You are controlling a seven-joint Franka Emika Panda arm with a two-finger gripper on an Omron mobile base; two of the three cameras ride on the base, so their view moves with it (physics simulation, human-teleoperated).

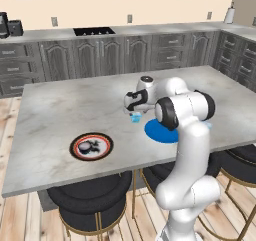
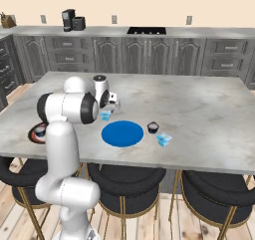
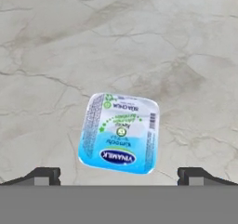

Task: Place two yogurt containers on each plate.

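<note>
On the marble-patterned table (image 1: pixel 60 110), at about 8 o'clock from the arm, the patterned plate (image 1: pixel 91 146) is lying flat with its black rim, red-orange ring and white centre; a dark round yogurt tub (image 1: pixel 86 146) is sitting on that centre, and whether a second one is beside it is too small to tell; moving right, the claw (image 1: pixel 134 110) is hanging over a pale blue yogurt tub (image 1: pixel 135 117), which is standing on the bare stone just off the 10 o'clock edge of the plain blue plate (image 1: pixel 161 133); in the right base view another dark round tub (image 2: pixel 153 127) and a second pale blue tub (image 2: pixel 164 139) are waiting close together on the table just past the blue plate at its 3 o'clock side.

In the hand view the near tub (image 3: pixel 120 133) is lying squarely between the two dark fingertips (image 3: pixel 42 175), straight ahead at 12 o'clock; its lid is a glossy, rounded rectangle printed in white and blue, its longer side running roughly toward 12 and tilted slightly clockwise; the tips are standing wide apart, gripping nothing, with clear stone showing on both sides.

My judgement: the coming move is turning on a straight descent, the fingers closing across the tub's shorter width; the smooth plastic is looking light and slippery.
</note>
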